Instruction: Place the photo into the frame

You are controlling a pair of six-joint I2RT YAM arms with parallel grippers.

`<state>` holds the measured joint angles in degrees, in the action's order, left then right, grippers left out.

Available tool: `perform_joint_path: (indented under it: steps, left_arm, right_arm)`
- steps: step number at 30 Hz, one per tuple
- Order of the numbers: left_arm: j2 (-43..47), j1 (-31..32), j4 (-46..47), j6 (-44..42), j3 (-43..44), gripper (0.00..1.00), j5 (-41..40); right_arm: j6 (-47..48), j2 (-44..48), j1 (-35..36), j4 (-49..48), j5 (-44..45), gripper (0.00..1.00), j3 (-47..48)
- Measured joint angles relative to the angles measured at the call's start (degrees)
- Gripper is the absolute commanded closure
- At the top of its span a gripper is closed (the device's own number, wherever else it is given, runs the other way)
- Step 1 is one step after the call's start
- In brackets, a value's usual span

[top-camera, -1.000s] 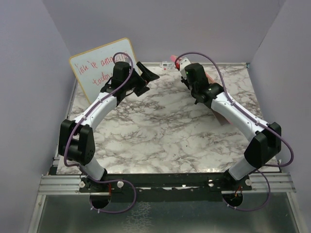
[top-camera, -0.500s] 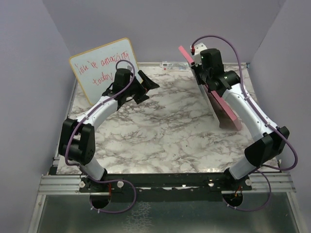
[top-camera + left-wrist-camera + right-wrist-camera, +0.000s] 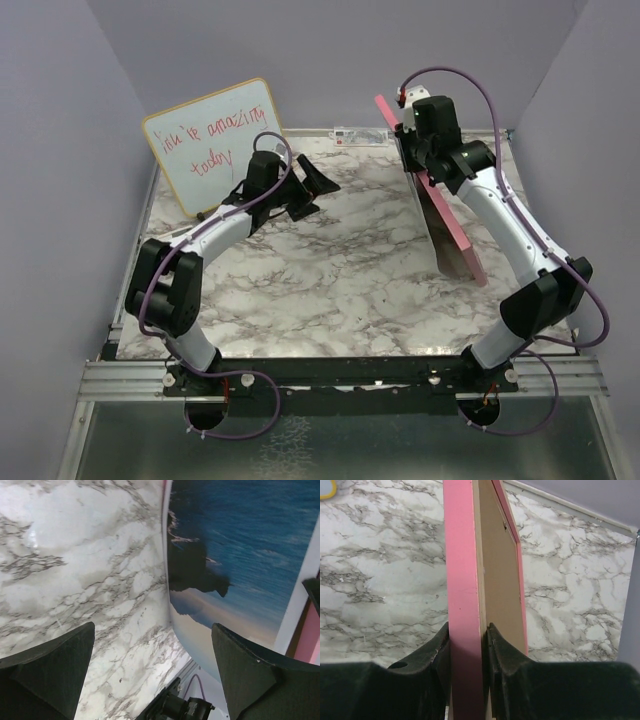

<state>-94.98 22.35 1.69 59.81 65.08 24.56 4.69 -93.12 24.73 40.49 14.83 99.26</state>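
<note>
The frame (image 3: 457,240), pink-edged, stands tilted on its long edge at the right of the marble table. My right gripper (image 3: 412,152) is shut on its upper end. In the right wrist view the pink border (image 3: 464,580) sits clamped between the fingers of that gripper (image 3: 468,632), with the brown backing board (image 3: 500,575) behind it. The photo (image 3: 240,540), blue sea with dark mountains, shows in the left wrist view, curving up beside the frame's pink edge (image 3: 307,640). My left gripper (image 3: 318,195) hovers open at mid-table, its jaws (image 3: 152,675) wide apart and holding nothing.
A yellow-edged whiteboard (image 3: 215,140) with red handwriting leans against the back left wall. A small white label (image 3: 350,133) lies at the table's back edge. Purple walls close in the left, back and right sides.
My right gripper has raised the tilted frame a little. My left arm has moved down a little.
</note>
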Motion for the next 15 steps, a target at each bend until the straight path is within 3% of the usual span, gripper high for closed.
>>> perform_joint_path:
  steps: [8,15]
  left_arm:
    - [3.23,5.07,10.08,-2.05,-3.72,0.07,3.32]
    - [14.27,12.85,14.45,-2.93,-3.72,0.07,1.84]
  right_arm:
    - [-5.73,-1.31,0.28,0.15,-0.07,0.99,0.44]
    - [-11.76,-4.09,2.03,-0.07,2.19,0.99,1.18]
